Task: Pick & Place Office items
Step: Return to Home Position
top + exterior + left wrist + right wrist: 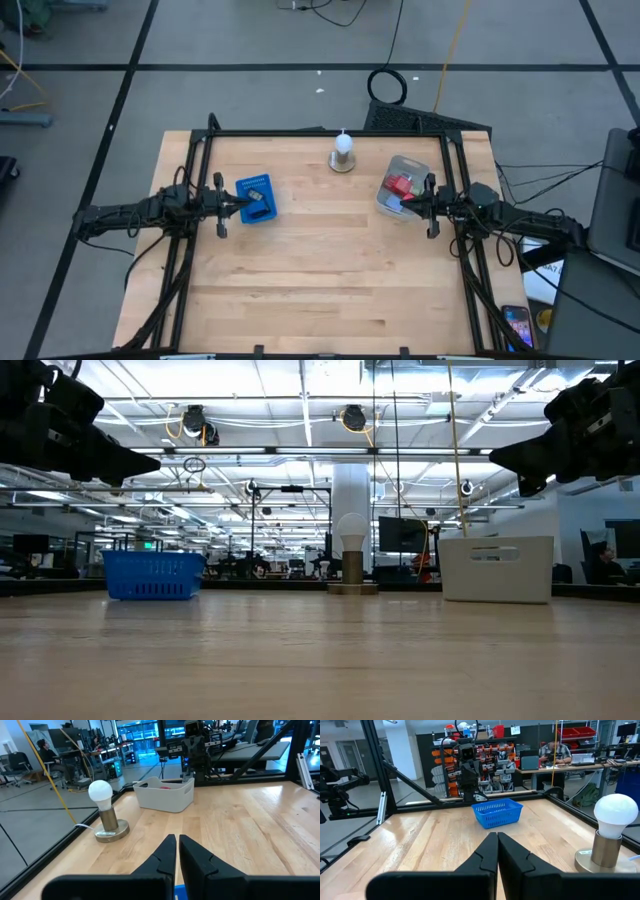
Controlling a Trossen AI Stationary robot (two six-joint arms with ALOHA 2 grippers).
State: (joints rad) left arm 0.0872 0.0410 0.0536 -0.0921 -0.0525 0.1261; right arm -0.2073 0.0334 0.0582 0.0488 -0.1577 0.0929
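Several small office items, red (402,185) and blue (392,204), lie in a pale tub (415,170) at the table's far right; a bit of red (165,782) shows over its rim. A blue basket (258,186) stands at the far left on its base (152,596). My left gripper (177,837) is shut and level, its tip (243,203) above the basket's left part. My right gripper (497,835) is shut and level, its tip (408,200) above the tub's near right part. Both hang well above the tabletop (130,463) (500,457).
A white bulb on a round brass base (343,152) stands at the far middle of the table, between basket and tub. A black frame (320,133) runs along the far edge and both sides. The wooden top (320,270) lies bare between the arms and toward the near edge.
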